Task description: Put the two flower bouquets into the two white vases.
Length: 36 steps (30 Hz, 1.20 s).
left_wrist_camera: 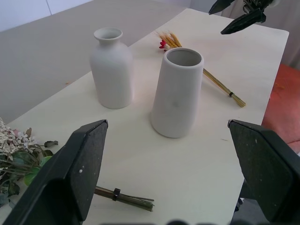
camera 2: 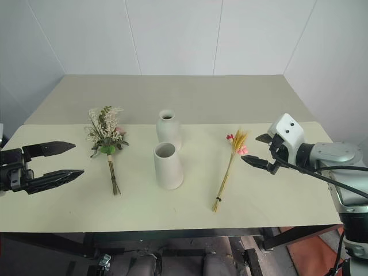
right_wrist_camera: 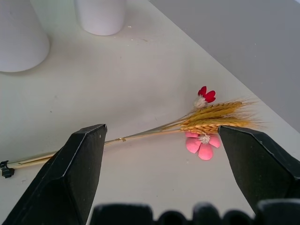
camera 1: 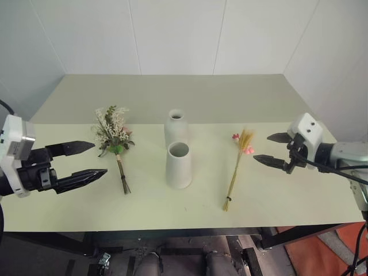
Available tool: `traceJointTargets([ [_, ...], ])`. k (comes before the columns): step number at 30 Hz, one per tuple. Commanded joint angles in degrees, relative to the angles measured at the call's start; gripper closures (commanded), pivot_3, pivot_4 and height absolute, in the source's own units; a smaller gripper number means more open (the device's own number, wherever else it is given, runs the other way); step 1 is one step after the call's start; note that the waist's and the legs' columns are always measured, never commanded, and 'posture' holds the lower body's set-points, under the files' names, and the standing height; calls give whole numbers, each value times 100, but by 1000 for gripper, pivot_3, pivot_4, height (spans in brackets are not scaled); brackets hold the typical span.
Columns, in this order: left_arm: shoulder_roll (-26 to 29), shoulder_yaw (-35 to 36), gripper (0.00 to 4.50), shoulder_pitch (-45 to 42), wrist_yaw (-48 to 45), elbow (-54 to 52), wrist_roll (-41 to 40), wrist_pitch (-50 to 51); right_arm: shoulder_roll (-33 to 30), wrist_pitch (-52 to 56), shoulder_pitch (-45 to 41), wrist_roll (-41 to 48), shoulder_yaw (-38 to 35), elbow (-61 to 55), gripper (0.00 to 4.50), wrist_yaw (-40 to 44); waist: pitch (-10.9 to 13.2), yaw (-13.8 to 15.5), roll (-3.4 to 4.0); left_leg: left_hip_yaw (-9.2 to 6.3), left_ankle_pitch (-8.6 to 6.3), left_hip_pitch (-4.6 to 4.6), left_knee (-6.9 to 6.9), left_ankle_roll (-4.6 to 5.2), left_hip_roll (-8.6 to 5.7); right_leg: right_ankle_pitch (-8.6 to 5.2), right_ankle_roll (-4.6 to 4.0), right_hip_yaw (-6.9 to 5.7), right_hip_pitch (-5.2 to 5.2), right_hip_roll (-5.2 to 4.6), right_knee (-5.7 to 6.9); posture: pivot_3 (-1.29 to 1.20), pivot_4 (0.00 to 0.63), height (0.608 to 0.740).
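Our fingers are spread wide on both arms and hold nothing: the left gripper (camera 1: 86, 160) hovers over the left part of the counter (camera 1: 276, 201), the right gripper (camera 1: 275, 149) off the right side, its tips just beside the wheat heads.

The bushy bouquet (camera 1: 113, 138) lies flat on the counter, left of the vases, blooms toward the wall and bound stems (left_wrist_camera: 123, 197) toward us. The slim wheat bouquet (camera 1: 238, 164) lies to the right of the vases, its pink and red blossoms (right_wrist_camera: 201, 140) at the far end and a dark tie near the stem ends.

Both white vases stand upright in the middle, the cone vase (camera 1: 179, 165) nearer us and the bottle vase (camera 1: 176, 127) just behind it; they do not touch.

We judge both bunches very light and brittle. Dried heads and wheat ears will likely shed or snap if pinched, so we would take each by its stems, close above the tie where the stalks are gathered and stiffest. The wheat stalks are thin and lie flush on the counter, so they may slip or splay under a loose grip. The vases look heavy enough to stand, but the narrow neck leaves little room; the bushy bunch looks better suited to the wide mouth.
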Motion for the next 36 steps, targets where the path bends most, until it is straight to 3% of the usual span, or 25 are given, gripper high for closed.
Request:
traceJointTargets([
  [1,-12,172,32,-18,-27,-80,-57,-16,-97,-146,-66,-59,-140,-82,0,1,0,0,0,0,0,0,0,0,0,0,0,0,0,0,0,0,150,740],
  [5,-30,220,32,19,-29,-104,-63,-13,-76,-124,-100,-96,-99,-82,0,27,0,-2,0,1,0,1,0,0,0,0,0,1,0,0,1,0,150,740],
  [11,-77,246,32,41,31,-198,-114,16,94,3337,-1392,312,446,91,0,-620,1,-41,-1,8,0,8,1,0,4,6,-3,17,-5,6,7,0,150,740],
  [17,-139,310,32,62,161,-342,-231,78,1054,5736,-3058,180,1059,1399,0,-1450,1,-36,-3,16,-1,14,-2,-1,32,9,-15,28,-7,40,2,0,150,740],
  [23,-151,349,32,41,279,-422,-284,144,1822,5996,-4092,326,1914,2783,0,-1833,2,-40,-1,18,-1,6,-4,-1,53,16,-24,42,-21,71,4,0,150,740],
  [29,-204,439,32,107,405,-602,-407,182,2453,5996,-4560,43,2464,3927,0,-2373,2,-50,-1,19,-1,-6,-4,-1,57,22,-28,42,-34,77,9,0,150,740],
  [32,-208,548,0,159,430,-658,-456,228,2668,5996,-4678,-35,2567,4280,567,-2528,2,-46,-1,19,-1,-6,-4,-1,57,32,-43,43,-35,78,10,0,150,740],
  [36,-235,601,0,221,474,-725,-479,253,2791,5996,-4701,-28,2618,4291,1890,-2548,2,-52,-1,19,-1,-7,-4,-1,58,33,-43,43,-38,80,12,0,150,740],
])
